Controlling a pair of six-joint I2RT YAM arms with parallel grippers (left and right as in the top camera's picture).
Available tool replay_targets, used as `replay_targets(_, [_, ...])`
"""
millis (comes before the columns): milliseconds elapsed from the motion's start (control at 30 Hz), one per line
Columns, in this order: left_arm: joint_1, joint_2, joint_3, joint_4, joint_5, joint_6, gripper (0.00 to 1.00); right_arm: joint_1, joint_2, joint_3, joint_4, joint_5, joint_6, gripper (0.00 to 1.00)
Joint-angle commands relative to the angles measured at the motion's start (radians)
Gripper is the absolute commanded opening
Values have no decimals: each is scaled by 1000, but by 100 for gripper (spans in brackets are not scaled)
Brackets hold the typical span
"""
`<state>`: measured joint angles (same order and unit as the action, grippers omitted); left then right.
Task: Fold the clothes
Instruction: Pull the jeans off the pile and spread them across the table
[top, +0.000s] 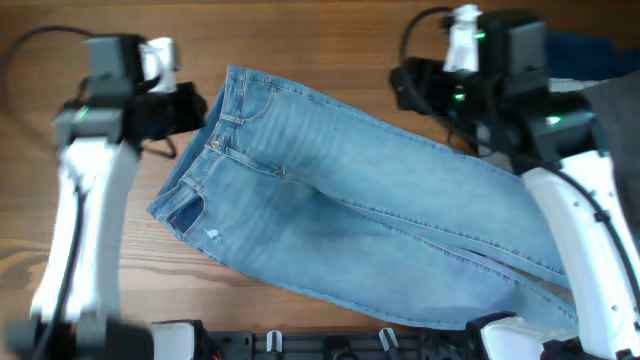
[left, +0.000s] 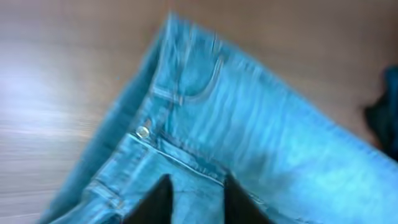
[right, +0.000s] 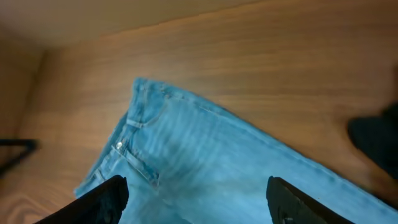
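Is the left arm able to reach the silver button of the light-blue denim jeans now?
Probably yes: the nearly closed left pincer hangs high above the silver button on the light-blue denim jeans, with nothing lying between them.

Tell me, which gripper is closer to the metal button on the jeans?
Left. The left gripper hovers high above the button at the waistband; the right gripper is farther off, past the far edge of the jeans.

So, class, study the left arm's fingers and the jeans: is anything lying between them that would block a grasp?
Nothing visible does. In the left wrist view the left fingers hang apart directly over the jeans, just below the waistband button, with only bare denim beneath. The dark garment lies off to the side.
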<state>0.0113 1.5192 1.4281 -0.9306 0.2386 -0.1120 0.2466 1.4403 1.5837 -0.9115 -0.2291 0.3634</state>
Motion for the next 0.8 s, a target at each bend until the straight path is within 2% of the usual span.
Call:
replay_targets(0, [-62, 217, -2, 53, 42, 36, 4, -63, -10, 15, -42, -64, 40, 75])
replay_targets(233, [-69, 625, -2, 161, 36, 47, 4, -74, -9, 15, -115, -56, 30, 76])
replay_targets(333, [-10, 710, -2, 150, -51, -8, 4, -74, -5, 13, -130, -50, 30, 75])
replay_targets(433, [161, 753, -2, 97, -286, -188, 4, -74, -2, 13, -153, 10, 25, 73])
replay_targets(567, [541, 752, -1, 86, -324, -211, 4, -74, 3, 11, -185, 34, -75, 71])
replay_targets(633, [708, 750, 0, 108, -271, -193, 4, -74, 23, 11, -197, 35, -75, 71])
replay_targets(700, [850, 749, 1, 120, -124, -176, 4, -74, 55, 11, -200, 34, -76, 71])
replay_targets(767, [955, 743, 1, 138, 160, -69, 4, -74, 111, 11, -200, 34, -76, 72])
